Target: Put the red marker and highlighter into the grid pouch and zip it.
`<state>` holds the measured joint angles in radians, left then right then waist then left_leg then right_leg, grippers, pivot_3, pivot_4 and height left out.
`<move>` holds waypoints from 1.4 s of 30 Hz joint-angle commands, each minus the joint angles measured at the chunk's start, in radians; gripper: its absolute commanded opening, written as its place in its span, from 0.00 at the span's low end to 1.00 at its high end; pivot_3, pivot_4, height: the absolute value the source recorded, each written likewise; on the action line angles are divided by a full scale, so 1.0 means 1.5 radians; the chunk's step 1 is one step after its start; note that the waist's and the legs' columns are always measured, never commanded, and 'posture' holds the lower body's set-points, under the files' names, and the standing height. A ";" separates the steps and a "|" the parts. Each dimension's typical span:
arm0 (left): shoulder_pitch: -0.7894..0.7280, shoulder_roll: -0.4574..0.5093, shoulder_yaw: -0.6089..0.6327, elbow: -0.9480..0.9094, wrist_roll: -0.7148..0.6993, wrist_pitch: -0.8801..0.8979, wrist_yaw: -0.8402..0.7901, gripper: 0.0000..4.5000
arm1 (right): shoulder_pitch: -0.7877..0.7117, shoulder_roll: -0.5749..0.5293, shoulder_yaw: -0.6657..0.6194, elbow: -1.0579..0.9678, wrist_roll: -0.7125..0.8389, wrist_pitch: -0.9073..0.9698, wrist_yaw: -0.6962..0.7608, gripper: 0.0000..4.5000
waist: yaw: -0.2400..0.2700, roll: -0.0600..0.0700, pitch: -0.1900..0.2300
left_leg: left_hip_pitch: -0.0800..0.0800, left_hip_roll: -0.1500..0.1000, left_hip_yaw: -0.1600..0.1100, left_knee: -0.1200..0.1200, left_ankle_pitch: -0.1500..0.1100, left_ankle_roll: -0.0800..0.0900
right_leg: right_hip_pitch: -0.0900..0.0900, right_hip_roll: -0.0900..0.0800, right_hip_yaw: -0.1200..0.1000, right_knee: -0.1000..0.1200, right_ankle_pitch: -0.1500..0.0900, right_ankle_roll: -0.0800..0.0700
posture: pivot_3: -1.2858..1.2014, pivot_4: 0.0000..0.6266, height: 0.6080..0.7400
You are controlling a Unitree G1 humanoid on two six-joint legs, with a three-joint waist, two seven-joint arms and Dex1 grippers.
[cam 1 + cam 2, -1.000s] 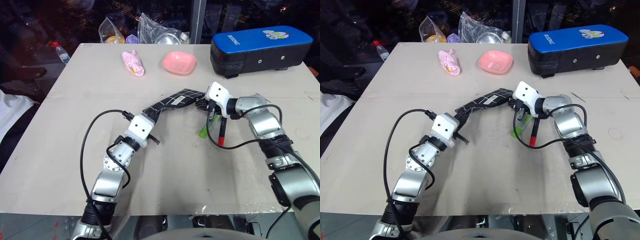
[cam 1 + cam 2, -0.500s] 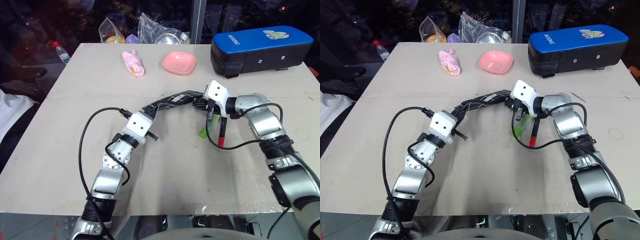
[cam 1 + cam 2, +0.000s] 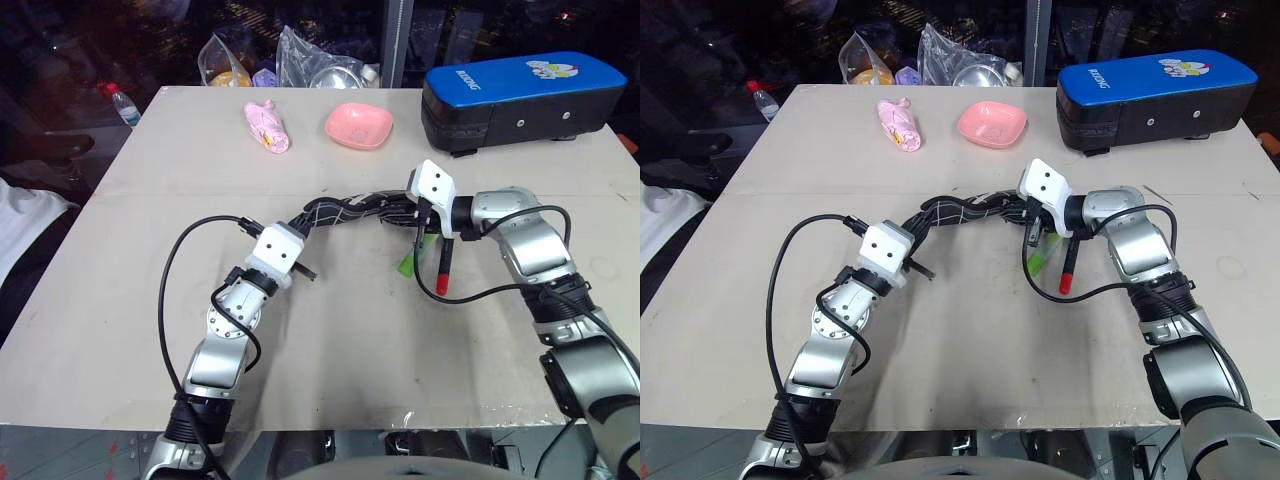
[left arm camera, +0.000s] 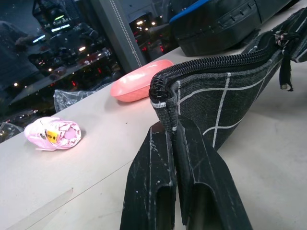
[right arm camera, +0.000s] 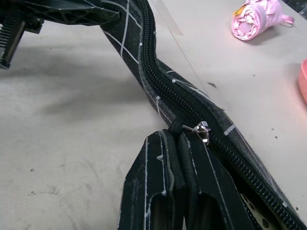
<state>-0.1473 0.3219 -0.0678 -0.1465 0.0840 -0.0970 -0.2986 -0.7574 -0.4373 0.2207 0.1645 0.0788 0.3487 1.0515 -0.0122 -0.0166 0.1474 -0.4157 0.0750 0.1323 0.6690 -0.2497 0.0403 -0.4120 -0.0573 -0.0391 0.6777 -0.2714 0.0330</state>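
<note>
Your left gripper (image 4: 173, 143) jaws pinch the grid pouch (image 3: 345, 211) end; your right gripper (image 5: 176, 139) jaws clamp its zipper pull (image 5: 200, 129).

The red marker (image 3: 444, 262) lies just beside the right gripper (image 3: 416, 215); its upper end is covered by that wrist, so only the black barrel and the red tip show. The highlighter (image 3: 409, 262) is also half hidden there, and only its green lower part is visible. The grid pouch (image 3: 345, 213) hangs between the two grippers; both its ends are covered by them, and its label cannot be found. In the right wrist view the pouch (image 5: 158, 91) is cut by the picture's edge. The bags (image 3: 300, 60) behind the worktop's (image 3: 130, 290) far edge are clear and show a steel bowl in one and an orange-yellow item in the other.
</note>
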 commanded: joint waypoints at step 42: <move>-0.002 -0.009 -0.018 -0.033 0.008 -0.022 -0.009 0.00 | -0.010 0.071 0.016 -0.052 0.061 0.055 -0.014 0.01 | 0.000 0.000 0.000 | 0.000 0.000 0.000 0.000 0.000 0.000 | 0.000 0.000 0.000 0.000 0.000 0.000 | 0.52 0.24 1.00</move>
<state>-0.1472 0.3104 -0.0800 -0.1465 0.0973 -0.0988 -0.3023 -0.7546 -0.3433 0.2481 0.1331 0.1476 0.4435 1.0305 -0.0125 -0.0166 0.1474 -0.4159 0.0751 0.1318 0.6689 -0.2498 0.0404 -0.4120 -0.0573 -0.0395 0.6776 -0.2714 0.0329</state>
